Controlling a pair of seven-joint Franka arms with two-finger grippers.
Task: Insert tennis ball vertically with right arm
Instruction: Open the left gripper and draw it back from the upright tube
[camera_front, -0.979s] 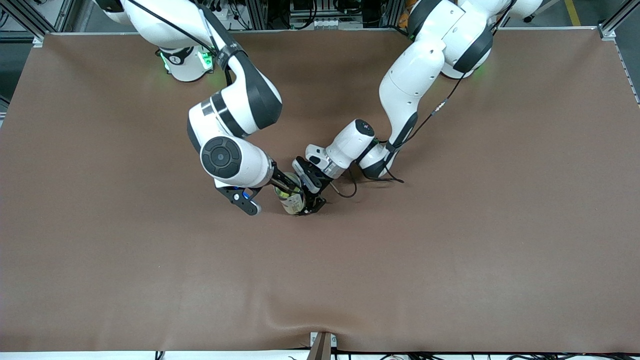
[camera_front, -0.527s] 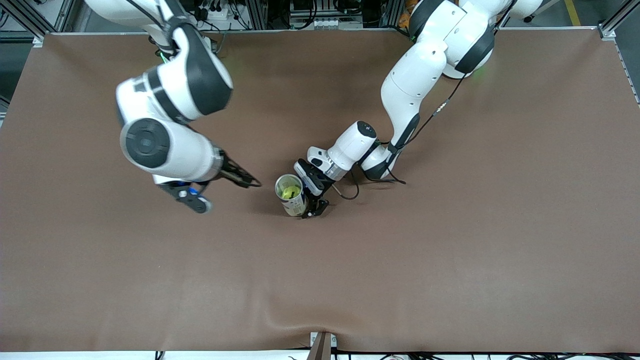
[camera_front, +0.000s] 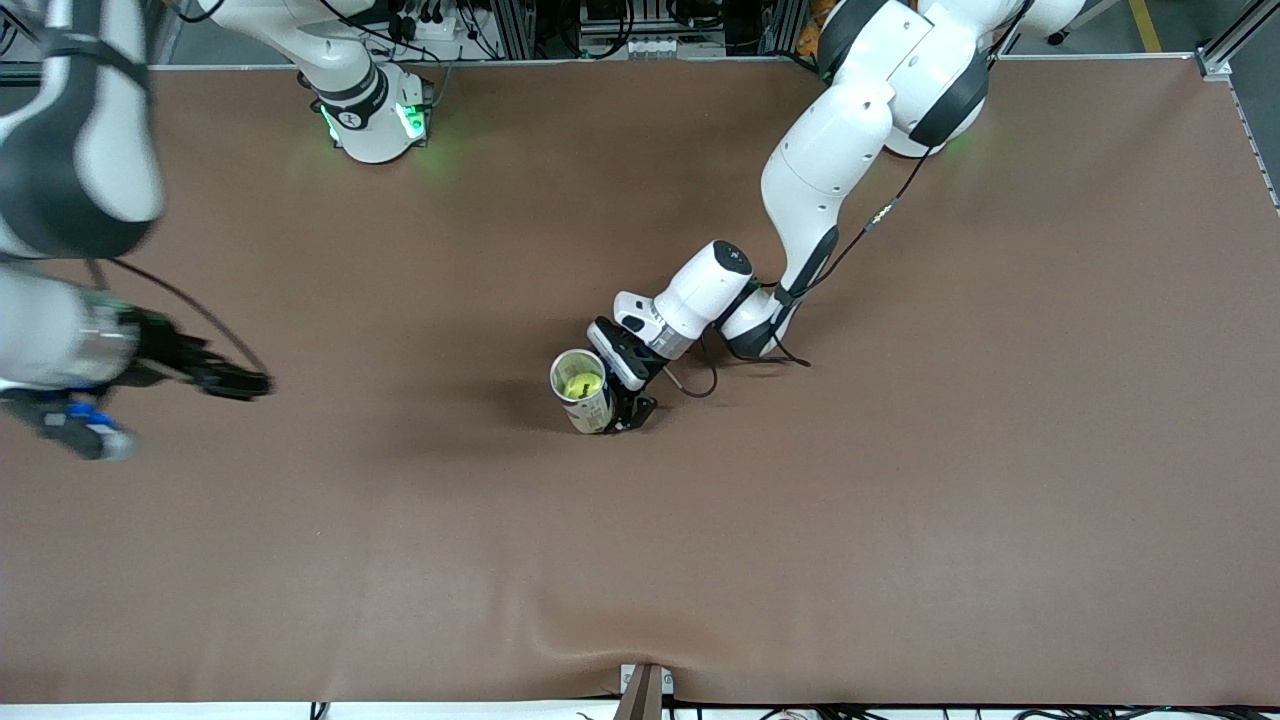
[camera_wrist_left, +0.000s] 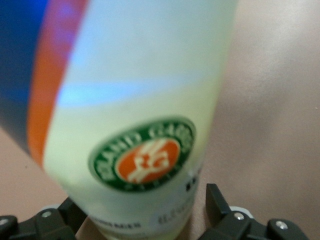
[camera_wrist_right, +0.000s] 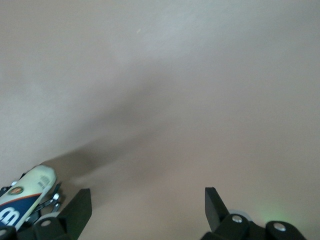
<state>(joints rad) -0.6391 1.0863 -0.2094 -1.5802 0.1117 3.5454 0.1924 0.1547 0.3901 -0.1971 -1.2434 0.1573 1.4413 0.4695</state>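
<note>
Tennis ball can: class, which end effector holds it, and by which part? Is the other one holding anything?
Neither holds it: the left end effector is open around the can's lower side wall; the right end effector holds nothing.

White arms (camera_front: 820, 170), black fingers (camera_front: 625, 405)

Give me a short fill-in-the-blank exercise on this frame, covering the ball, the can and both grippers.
1. The tennis ball lies inside the open ____, which stands upright on the table.
2. The can's lower part is between the open fingers of the ____ gripper.
3. The right gripper, over the table toward the right arm's end, holds ____ between its open fingers.
4. The logo on the can's label is green and ____.

Missing words: can; left; nothing; orange
</note>
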